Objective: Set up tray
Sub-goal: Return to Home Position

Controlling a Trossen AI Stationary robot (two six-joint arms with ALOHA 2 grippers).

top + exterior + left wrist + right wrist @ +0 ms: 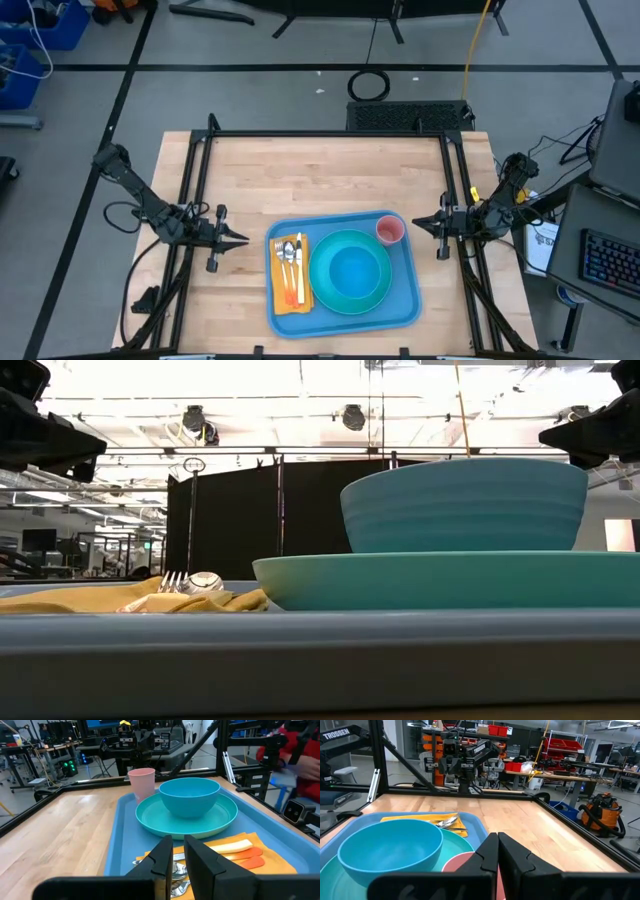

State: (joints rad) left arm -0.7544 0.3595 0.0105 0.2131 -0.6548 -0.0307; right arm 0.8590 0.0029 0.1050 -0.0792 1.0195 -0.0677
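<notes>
Folding back at the elbow from the table's left edge, the left arm holds its forearm level above bare wood. The left gripper (pixel 240 238) points at the left rim of the tray (pixel 408 292), near it but apart. Its fingers are drawn almost together, with only a thin slit between them, and they grasp nothing.

The right arm mirrors that pose from the right edge. The right gripper (pixel 420 223) aims at the tray's far right corner, just beside the pink cup (pixel 389 231). Its fingers are pressed closed on each other and are empty. In the low view both arms hang above the level of the dishes.

The tray lies flat on the wooden table (pixel 320 170), midway across its width and on the half nearer the low camera. On it a blue bowl (pixel 353 270) sits in a turquoise plate (pixel 322 285). To the plate's left, cutlery (pixel 290 258) lies on a yellow napkin (pixel 288 302), and the cup stands upright in the far right corner.
</notes>
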